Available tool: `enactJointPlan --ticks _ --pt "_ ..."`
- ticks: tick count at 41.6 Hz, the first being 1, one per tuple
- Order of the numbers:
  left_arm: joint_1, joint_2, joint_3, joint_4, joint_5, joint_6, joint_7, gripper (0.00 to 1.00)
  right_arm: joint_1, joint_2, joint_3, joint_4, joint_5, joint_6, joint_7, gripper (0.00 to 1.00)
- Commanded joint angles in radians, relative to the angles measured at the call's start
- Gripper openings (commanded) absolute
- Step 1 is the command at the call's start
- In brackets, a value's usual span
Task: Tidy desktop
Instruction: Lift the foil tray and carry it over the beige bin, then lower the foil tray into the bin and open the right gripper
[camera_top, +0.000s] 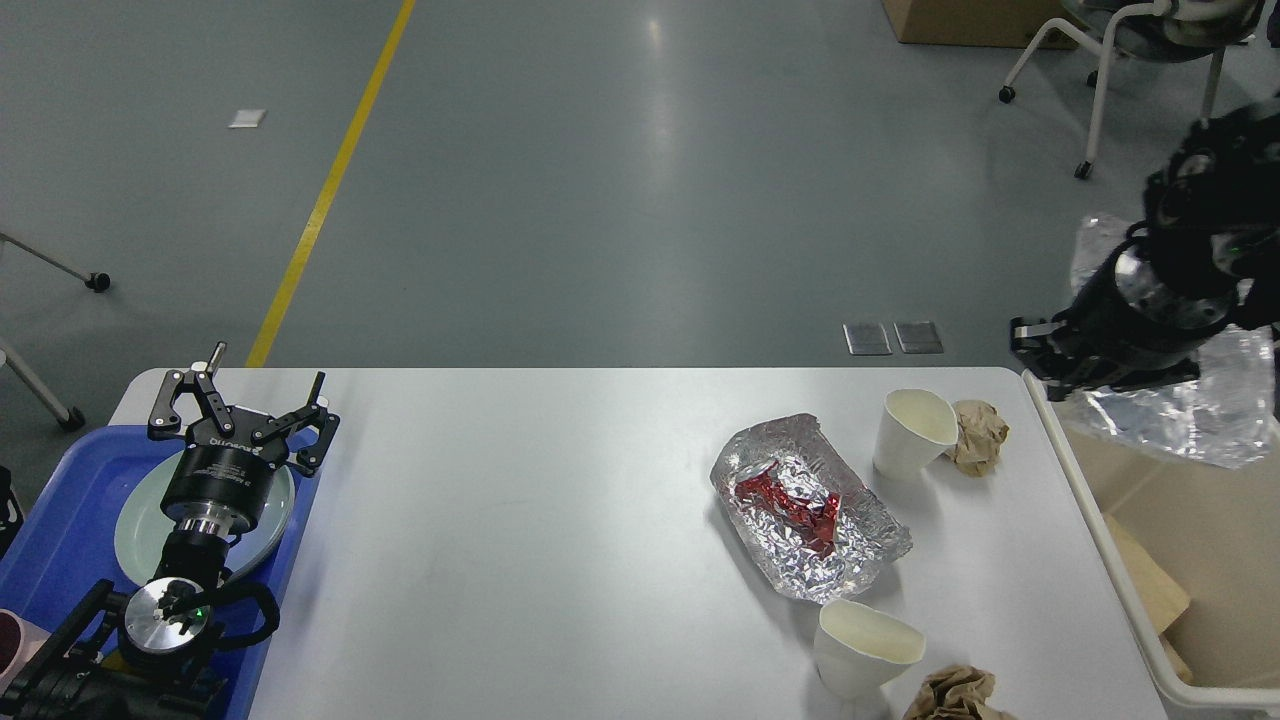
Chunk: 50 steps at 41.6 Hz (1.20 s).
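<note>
The counter (520, 520), a wide white top, fills the lower middle of the frame and stays fixed; what gets handled is the litter on it. Counted: two paper cups, one right of centre (912, 432) and one at the lower edge (860, 655); two crumpled brown paper wads, one touching the upper cup (978, 436), one at the bottom edge (955, 695); one foil tray (808, 508) with red scraps inside, lying between the cups. At far right a crinkled foil sheet (1195, 410) is held by the right gripper (1080, 365) above the cream bin (1200, 560); the gripper is closed on it as far as can be judged, though the fingers are dark and partly hidden. The left gripper (240, 405) is spread wide and empty, hovering over a pale green plate (135, 530) in the blue tray (70, 540) at lower left. Judged handling: the foil is very light, thin, easily crushed and torn, best pinched at a rim or edge; the cups are light and soft-walled, likely to tip or buckle, best taken across the rim; the wads are light, compressible and graspable anywhere. One bin, one tray and one plate are seen.
</note>
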Motion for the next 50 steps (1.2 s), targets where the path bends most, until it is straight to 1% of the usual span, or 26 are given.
enactJointPlan --ticks 1,3,4,8,9,13,19,24,25,28,32,37,41,50 --pt "0.0 0.0 0.0 0.0 0.0 0.0 0.0 0.96 -0.182 -0.116 0.006 -0.188 -0.006 -0.013 0.002 0.0" --pt "0.0 0.0 0.0 0.0 0.0 0.0 0.0 0.96 -0.249 -0.141 0.015 -0.262 -0.008 -0.018 0.002 0.0" --pt "0.0 0.0 0.0 0.0 0.0 0.0 0.0 0.96 -0.327 -0.153 0.035 -0.332 -0.006 -0.021 0.005 0.0" --pt "0.0 0.0 0.0 0.0 0.0 0.0 0.0 0.96 -0.49 -0.168 0.115 -0.478 -0.006 -0.022 0.006 0.0" --pt "0.0 0.0 0.0 0.0 0.0 0.0 0.0 0.96 -0.571 -0.173 0.159 -0.556 -0.006 -0.031 0.006 0.0" --pt "0.0 0.0 0.0 0.0 0.0 0.0 0.0 0.96 -0.733 -0.173 0.251 -0.708 -0.006 -0.077 0.006 0.0" --pt "0.0 0.0 0.0 0.0 0.0 0.0 0.0 0.96 -0.955 -0.149 0.362 -0.882 -0.006 -0.198 0.009 0.0" --pt "0.0 0.0 0.0 0.0 0.0 0.0 0.0 0.96 -1.092 -0.069 0.386 -0.98 -0.006 -0.327 0.009 0.0" --pt "0.0 0.0 0.0 0.0 0.0 0.0 0.0 0.96 -1.142 -0.044 0.386 -1.018 -0.006 -0.379 0.011 0.0" --pt "0.0 0.0 0.0 0.0 0.0 0.0 0.0 0.96 -1.217 0.005 0.386 -1.074 -0.006 -0.447 0.011 0.0" --pt "0.0 0.0 0.0 0.0 0.0 0.0 0.0 0.96 -1.322 0.08 0.388 -1.161 0.001 -0.513 0.011 0.0" --pt "-0.002 0.0 0.0 0.0 0.0 0.0 0.0 0.96 -1.4 0.154 0.386 -1.226 0.001 -0.577 0.011 0.0" --pt "0.0 0.0 0.0 0.0 0.0 0.0 0.0 0.96 -1.416 0.167 0.385 -1.233 0.001 -0.593 0.011 0.0" --pt "0.0 0.0 0.0 0.0 0.0 0.0 0.0 0.96 -1.442 0.184 0.385 -1.233 0.001 -0.591 0.011 0.0"
